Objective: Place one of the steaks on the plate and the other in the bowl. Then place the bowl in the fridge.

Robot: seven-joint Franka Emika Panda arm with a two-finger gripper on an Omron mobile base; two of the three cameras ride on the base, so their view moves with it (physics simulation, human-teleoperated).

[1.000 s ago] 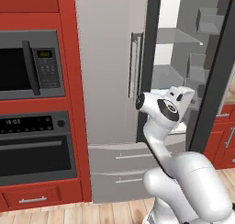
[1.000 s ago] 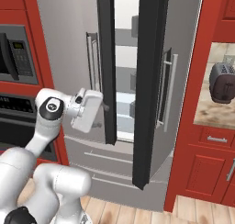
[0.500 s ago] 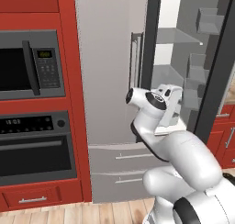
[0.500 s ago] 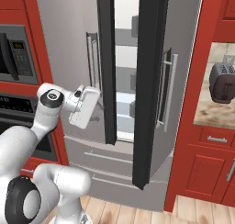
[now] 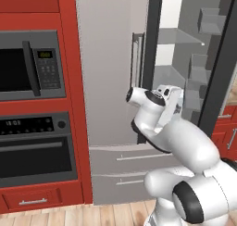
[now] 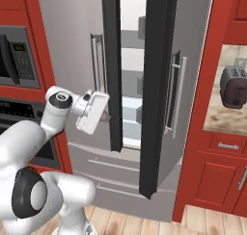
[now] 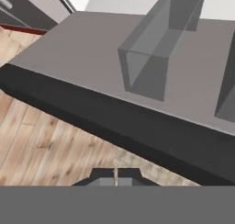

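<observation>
The fridge point(image 5: 115, 81) stands between the red oven wall and a red cabinet, its right door point(image 6: 157, 84) swung open so the grey shelves point(image 5: 178, 35) inside show, with two drawers point(image 5: 125, 169) below. The pincer point(image 7: 115, 178) is closed, its two tips pressed together with nothing between them, seen in the hand view above the wooden floor point(image 7: 50, 140) and near the dark edge of the open door point(image 7: 114, 126). A microwave point(image 5: 28, 65) sits left of the fridge, and a toaster point(image 6: 235, 87) rests on the desk point(image 6: 226, 118) at right.
</observation>
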